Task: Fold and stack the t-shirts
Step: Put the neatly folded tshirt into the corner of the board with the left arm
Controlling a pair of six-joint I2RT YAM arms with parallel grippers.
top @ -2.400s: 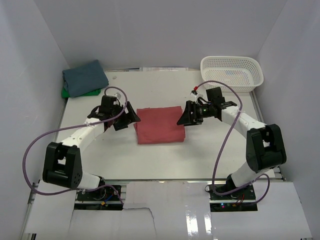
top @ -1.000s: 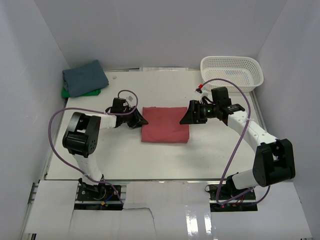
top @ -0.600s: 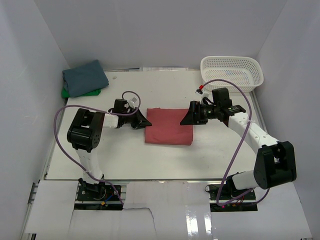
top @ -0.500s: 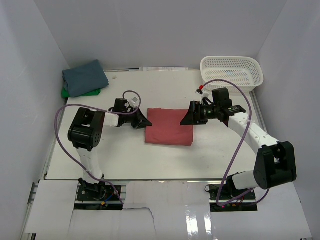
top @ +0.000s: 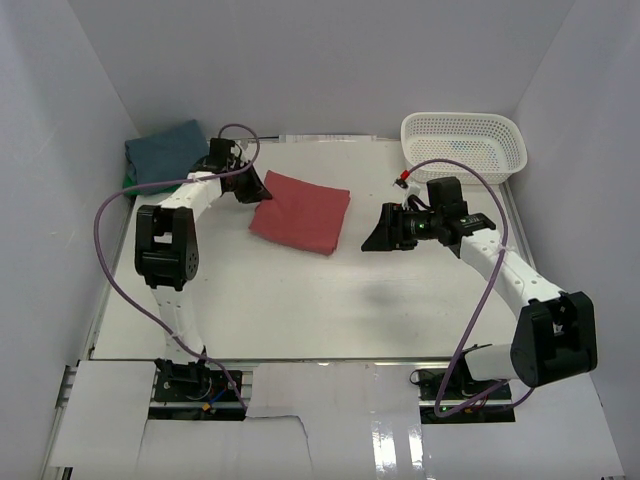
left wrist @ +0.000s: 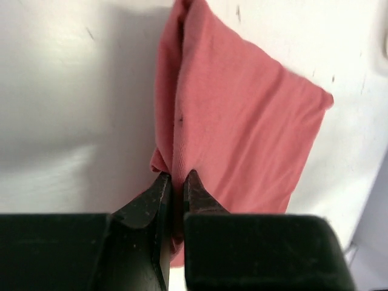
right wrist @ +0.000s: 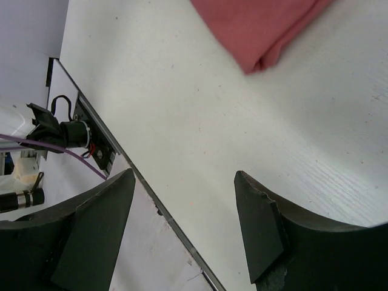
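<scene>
The red shirt (top: pixel 305 215) is folded into a compact rectangle. It lies skewed on the counter (top: pixel 300 310), left of centre and toward the far side. The folding looks finished, so the step in hand is most likely stacking, which means getting this shirt onto the pile in the far-left corner. There the blue shirt (top: pixel 160 152) sits folded on top of the green shirt (top: pixel 127 184), of which only an edge shows.

The left end effector (top: pixel 256 192) is nearly closed and pinches the red shirt's left edge. In the left wrist view the two fingertips (left wrist: pixel 160 185) clamp several layers of cloth between them. The shadow beneath suggests that edge is raised a little while the rest lies on the counter, though this is hard to tell.

The next move, as I judge it, is to carry the shirt the rest of the way to the corner. It needs lifting high enough to clear the blue shirt and laying down square on top before the pinch opens. With only one edge held, the free layers could sag or unfold, and the pile could be pushed askew.

The right end effector (top: pixel 372 232) stands wide and holds nothing. It hovers over bare counter, apart from the red shirt's right corner. The basket (top: pixel 465 120) sits at the far right, well apart from all this.
</scene>
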